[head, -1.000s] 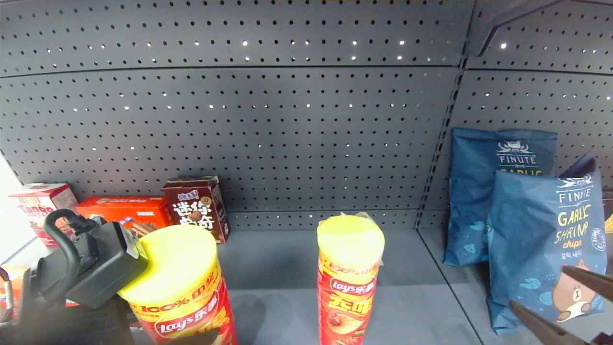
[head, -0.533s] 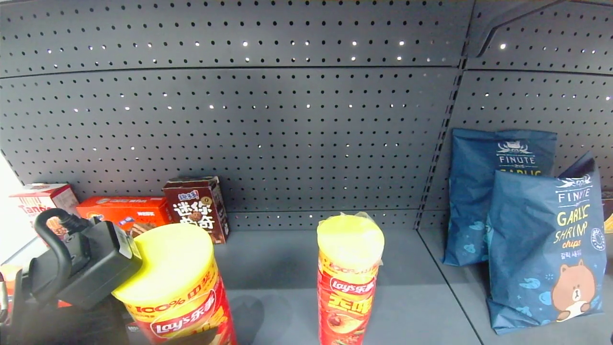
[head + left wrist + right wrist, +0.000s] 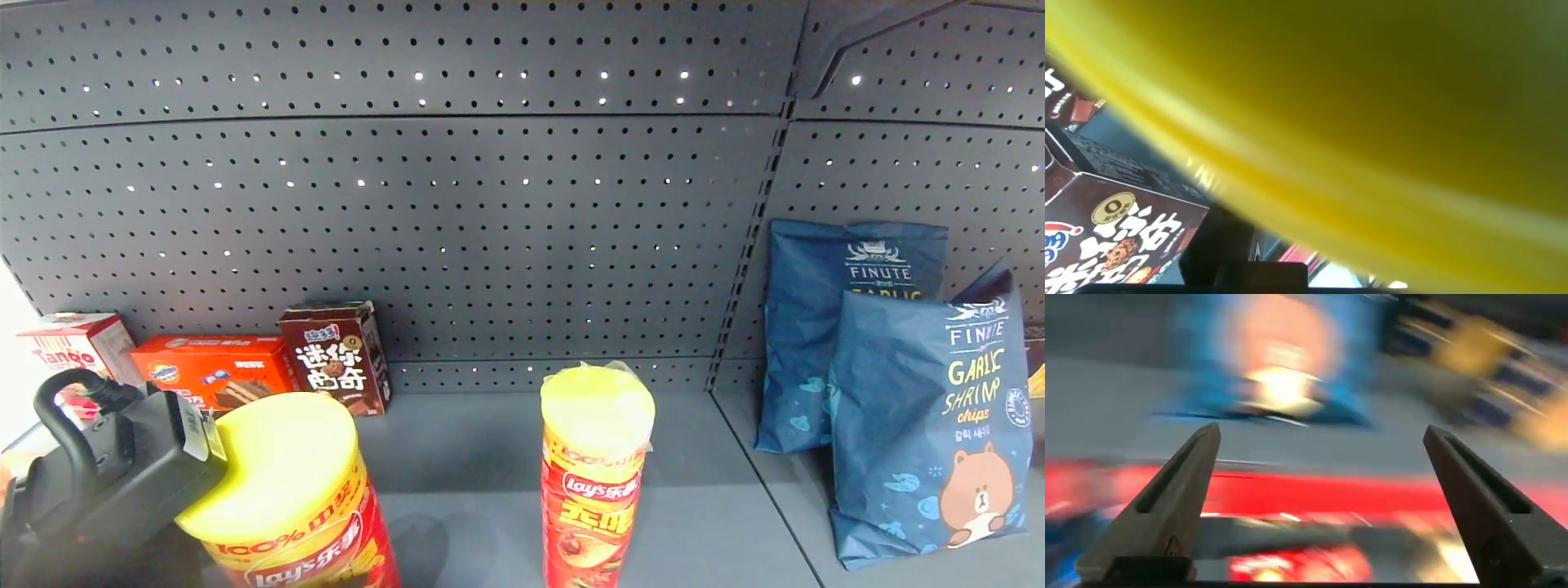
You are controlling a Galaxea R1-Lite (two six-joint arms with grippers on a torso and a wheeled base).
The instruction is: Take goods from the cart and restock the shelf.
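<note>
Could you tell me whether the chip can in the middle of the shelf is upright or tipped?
Upright: the chip can stands vertical on the shelf, yellow lid on top.

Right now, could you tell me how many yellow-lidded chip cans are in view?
2. Tilted can at lower left beside the left arm; upright can standing centrally on the shelf. Others may be hidden.

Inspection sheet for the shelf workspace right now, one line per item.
Surface: grey shelf, holding goods.
Job's things: tilted chip can against left wrist; second can upright on shelf.
Clutter: three boxes rear left; two blue bags right.
Grippers: right gripper open; left grip hidden.
Cables: black loop on left wrist.
Surroundings: perforated back panel.
</note>
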